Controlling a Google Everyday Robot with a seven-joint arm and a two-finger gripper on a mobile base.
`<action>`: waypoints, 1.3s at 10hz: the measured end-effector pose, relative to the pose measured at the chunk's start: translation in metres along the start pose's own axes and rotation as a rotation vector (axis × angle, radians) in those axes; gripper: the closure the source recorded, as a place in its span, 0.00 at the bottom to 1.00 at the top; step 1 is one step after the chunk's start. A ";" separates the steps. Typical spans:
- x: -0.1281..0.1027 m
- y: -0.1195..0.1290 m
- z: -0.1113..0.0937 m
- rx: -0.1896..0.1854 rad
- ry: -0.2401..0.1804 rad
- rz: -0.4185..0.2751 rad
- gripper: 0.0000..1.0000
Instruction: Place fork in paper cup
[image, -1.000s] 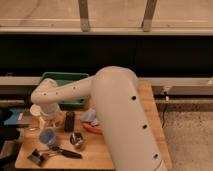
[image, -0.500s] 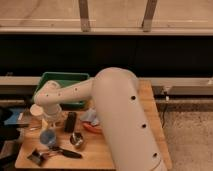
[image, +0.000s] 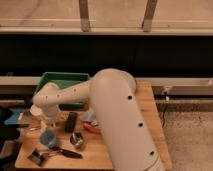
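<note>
Fork hard to make out, jaws seemingly spread, behind wrist (image: 46, 112) above blue cup (image: 48, 139)

Bulky cream-white arm (image: 120, 115) with smooth rounded segments, small dark screw dots, gripper (image: 48, 119) at its lower-left end.

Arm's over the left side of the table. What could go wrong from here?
The gripper hangs low near the left end of the table in this view, just behind the blue cup and beside the black remote; a descent could knock either. The arm hides much of that corner, so I cannot make out the fork, and a grasp could land on the black-handled utensil instead.
</note>
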 end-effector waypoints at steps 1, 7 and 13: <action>-0.003 0.001 0.000 0.005 -0.002 -0.004 0.20; -0.009 0.006 0.004 0.017 0.010 -0.022 0.74; -0.008 0.008 -0.005 0.013 0.014 -0.022 1.00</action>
